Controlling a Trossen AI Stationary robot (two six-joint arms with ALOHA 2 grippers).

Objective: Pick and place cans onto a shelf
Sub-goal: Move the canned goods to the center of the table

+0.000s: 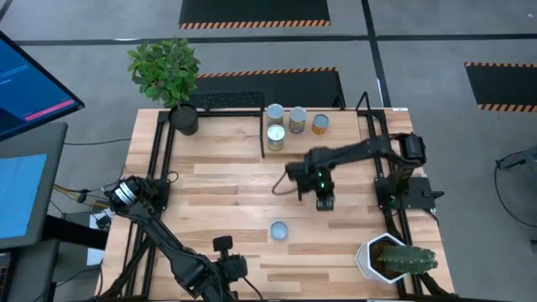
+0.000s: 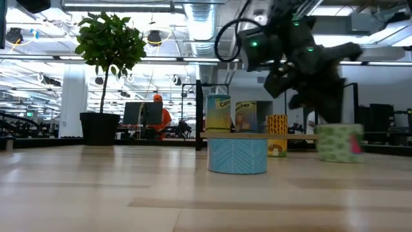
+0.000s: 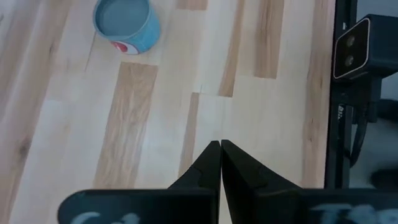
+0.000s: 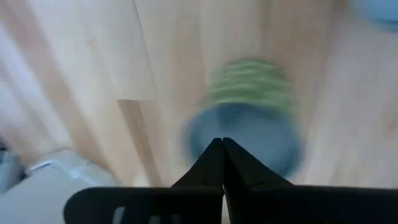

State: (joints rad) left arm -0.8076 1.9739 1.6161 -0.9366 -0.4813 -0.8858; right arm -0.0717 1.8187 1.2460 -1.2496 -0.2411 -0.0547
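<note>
Over the middle of the table, your right end effector hangs with its fingers pressed together and nothing between them. Directly beyond those fingertips lies a green-labelled can with a pale-blue top, blurred in the right wrist view; the low view shows it standing on the table under the arm.

A second, blue can sits alone nearer the front edge, well apart from this end effector and ahead of your left end effector, which waits closed and empty at the table's near edge.

Four cans are already grouped at the shelf along the far edge.

You appear to be pushing the green can with closed fingers. The next move calls for keeping the right fingers shut to finish pushing the green can, then drawing the arm back.
</note>
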